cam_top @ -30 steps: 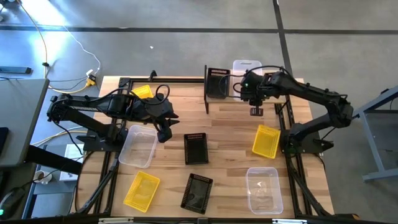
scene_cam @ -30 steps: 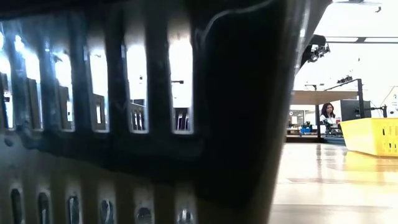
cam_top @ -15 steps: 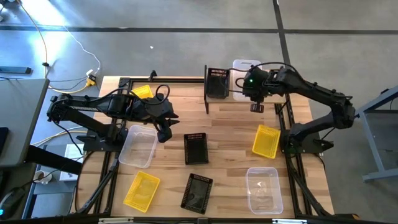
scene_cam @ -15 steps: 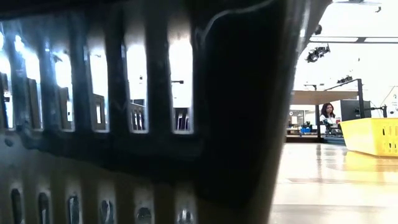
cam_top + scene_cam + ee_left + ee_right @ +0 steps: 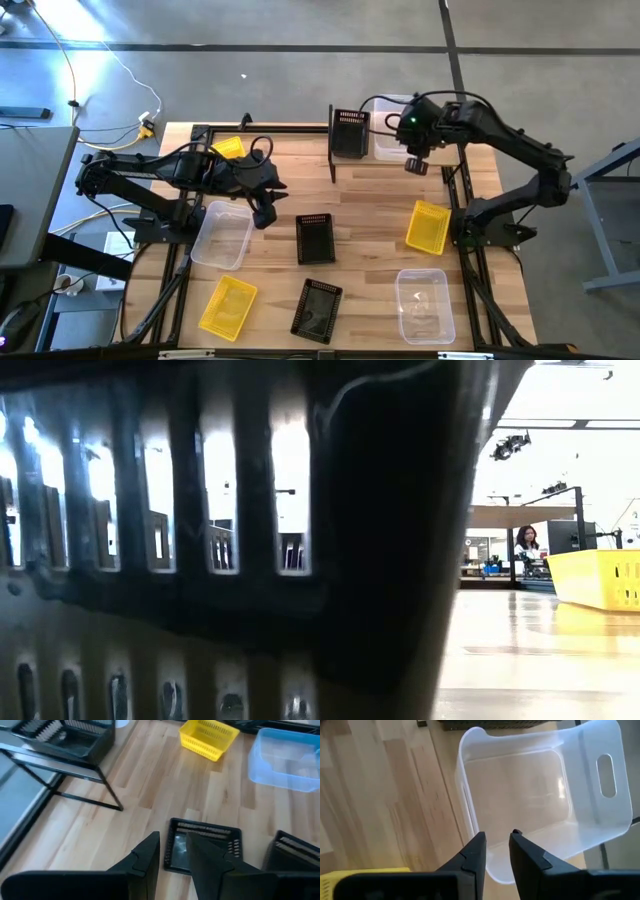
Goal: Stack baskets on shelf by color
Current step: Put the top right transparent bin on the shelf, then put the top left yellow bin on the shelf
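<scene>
Early days by the look of it: only one black basket and one clear tub up on the shelf at the far side. Right gripper over that tub, fingers slightly apart, gripping nothing; left gripper likewise, idle mid-table. Remaining baskets scattered across the table, unsorted.

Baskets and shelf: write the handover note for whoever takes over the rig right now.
Right gripper: open, empty, above the clear tub on the shelf.
Left gripper: slightly open, empty, over the table's left side.
Done: one black basket and that clear tub on the shelf.
Left on the table: three yellow, two black, two clear.
</scene>
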Motion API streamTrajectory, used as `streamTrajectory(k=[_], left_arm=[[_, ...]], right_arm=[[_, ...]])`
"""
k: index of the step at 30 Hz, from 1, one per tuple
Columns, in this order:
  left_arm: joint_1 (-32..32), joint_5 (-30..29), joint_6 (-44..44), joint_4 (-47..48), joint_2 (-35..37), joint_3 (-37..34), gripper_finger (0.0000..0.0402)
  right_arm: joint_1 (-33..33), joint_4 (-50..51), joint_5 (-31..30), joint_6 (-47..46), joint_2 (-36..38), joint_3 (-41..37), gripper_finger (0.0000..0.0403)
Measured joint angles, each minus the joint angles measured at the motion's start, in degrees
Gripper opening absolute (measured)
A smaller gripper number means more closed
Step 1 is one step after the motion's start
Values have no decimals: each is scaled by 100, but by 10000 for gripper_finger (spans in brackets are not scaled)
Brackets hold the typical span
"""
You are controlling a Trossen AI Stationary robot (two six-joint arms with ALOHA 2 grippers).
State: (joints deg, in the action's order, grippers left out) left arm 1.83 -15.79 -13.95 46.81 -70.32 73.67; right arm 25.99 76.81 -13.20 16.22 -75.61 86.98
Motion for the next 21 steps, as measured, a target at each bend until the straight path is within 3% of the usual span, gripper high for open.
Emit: streamTrajectory(k=[9,21], left_arm=[[472,-1146,-1054,881,0,0,86],[2179,-1191,-2552,2014,0,0,86]], right_arm=[[-388,172,500,-950,-2,365,73],[-1031,125,510,-1643,-2,314,73]])
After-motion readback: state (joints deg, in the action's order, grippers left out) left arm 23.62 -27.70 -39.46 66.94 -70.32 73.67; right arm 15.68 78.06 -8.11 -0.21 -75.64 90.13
